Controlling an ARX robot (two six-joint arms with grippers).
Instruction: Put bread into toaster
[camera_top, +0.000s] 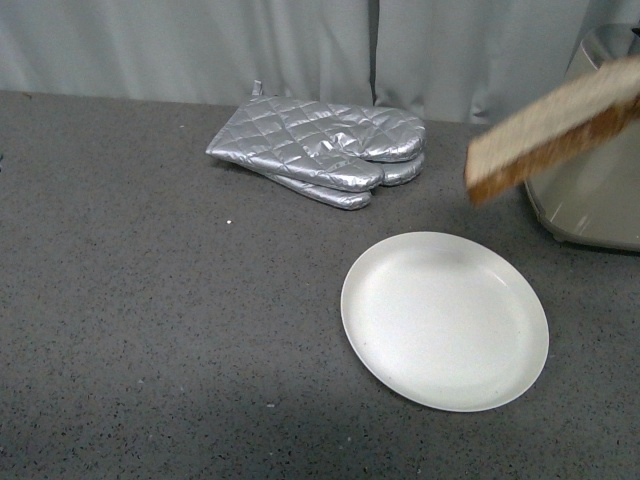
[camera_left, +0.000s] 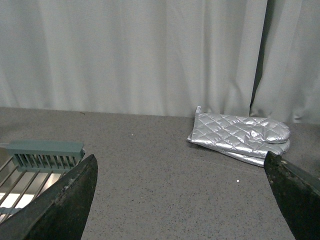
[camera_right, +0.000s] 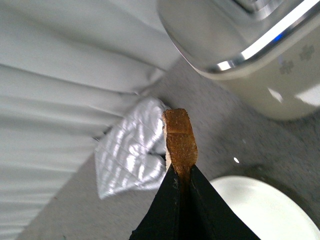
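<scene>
Quick read on this one: the bread (camera_top: 555, 130) is up in the air, tilted, hanging in front of the toaster's (camera_top: 600, 200) left side and past the far right edge of the plate (camera_top: 445, 320). It's not touching either one. The plate is bare, so imo we're mid-carry and the insertion is not yet done.

In the right wrist cam the right gripper (camera_right: 181, 172) is pinched tight on the slice's crust edge, w/ most of the slice sticking out beyond the tips. The toaster's shiny top is close ahead, but the slot is barely in frame, so I can't judge alignment from that.

The left gripper (camera_left: 180, 160) has its fingers (camera_left: 70, 200) spread wide w/ nothing between them, low over the counter (camera_top: 150, 330). It's nowhere near the action, w/ a wire rack (camera_left: 45, 155) off to one side. The oven mitts (camera_top: 320, 150) are stacked at the back, well clear.

How I'd do the next bit:
- Lift so the slice's low edge clears the metal top first, bc a sideways bump could push the toaster.
- Level out the tilt and turn the slice so it runs parallel w/ the slot.
- Come straight down, slowly.
- Only let go once the lower edge is inside, otherwise it'll flop onto the top.
</scene>
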